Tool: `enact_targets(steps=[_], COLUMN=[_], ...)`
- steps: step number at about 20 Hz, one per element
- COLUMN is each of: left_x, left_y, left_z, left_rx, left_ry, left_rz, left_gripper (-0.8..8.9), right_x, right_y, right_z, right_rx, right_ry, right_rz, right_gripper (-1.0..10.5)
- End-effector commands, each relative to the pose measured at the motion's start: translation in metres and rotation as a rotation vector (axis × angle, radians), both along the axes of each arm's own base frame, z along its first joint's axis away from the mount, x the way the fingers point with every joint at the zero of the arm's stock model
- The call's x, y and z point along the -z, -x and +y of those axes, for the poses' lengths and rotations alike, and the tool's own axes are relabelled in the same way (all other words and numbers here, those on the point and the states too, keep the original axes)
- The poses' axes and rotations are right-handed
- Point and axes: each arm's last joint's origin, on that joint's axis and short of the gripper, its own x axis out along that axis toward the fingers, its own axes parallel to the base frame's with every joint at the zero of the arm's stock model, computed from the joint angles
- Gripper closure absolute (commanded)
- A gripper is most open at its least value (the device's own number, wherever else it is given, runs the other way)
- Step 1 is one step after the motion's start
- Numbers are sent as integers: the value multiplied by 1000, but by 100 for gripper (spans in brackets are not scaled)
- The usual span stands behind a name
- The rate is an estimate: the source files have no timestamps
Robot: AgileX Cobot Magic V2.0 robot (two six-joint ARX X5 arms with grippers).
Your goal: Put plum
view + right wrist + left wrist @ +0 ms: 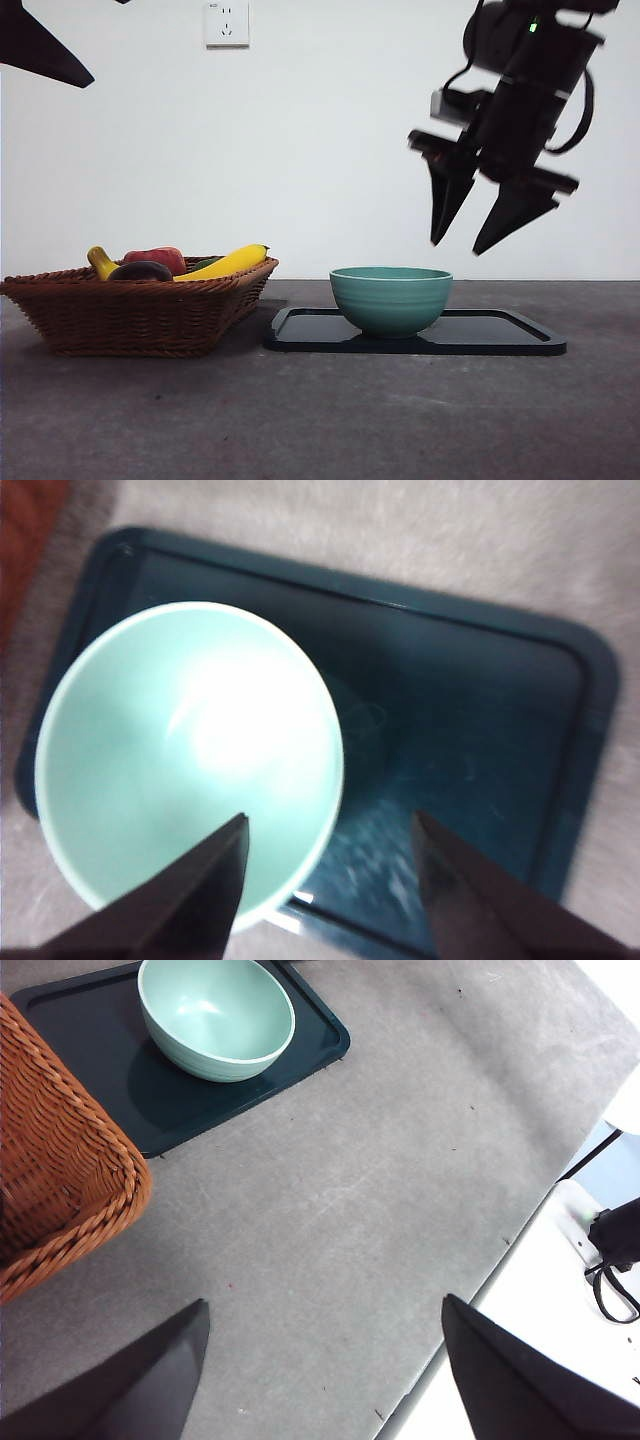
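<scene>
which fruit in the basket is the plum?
The plum: dark, near-black, at the basket's front rim, below the red fruit, beside the yellow banana.

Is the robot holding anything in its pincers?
No. The right pincer hangs open above the tray, holding nothing; the left pincer is open too. The plum lies in the basket.

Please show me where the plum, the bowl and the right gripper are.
plum [141,271]: front view, its dark top above the basket rim.
bowl [391,302]: front view, its green outer wall.
right gripper [480,245]: front view, midway between its open tips above the bowl.
</scene>
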Motion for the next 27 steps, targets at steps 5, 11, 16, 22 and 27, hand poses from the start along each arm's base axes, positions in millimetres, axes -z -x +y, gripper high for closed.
enact_targets(steps=[5,11,16,22,27], left_x=[-7,-7,-7,-7,-7], left_y=[-1,-1,-1,-1,-1], left_z=[-1,-1,-1,-1,-1], left_rx=[16,16,16,16,16], left_ry=[10,10,11,10,10], left_rz=[-33,-33,-33,-33,-33], left_gripper=[440,440,440,440,440], right_x=[24,37,37,37,31], right_y=[-19,-26,-28,-29,-33], right_z=[9,12,12,12,14], right_rx=[-17,-16,-16,-17,21], right_ry=[-10,-9,-14,-19,-50], right_rz=[1,-1,-13,-24,-74], right_gripper=[689,794,869,938,938])
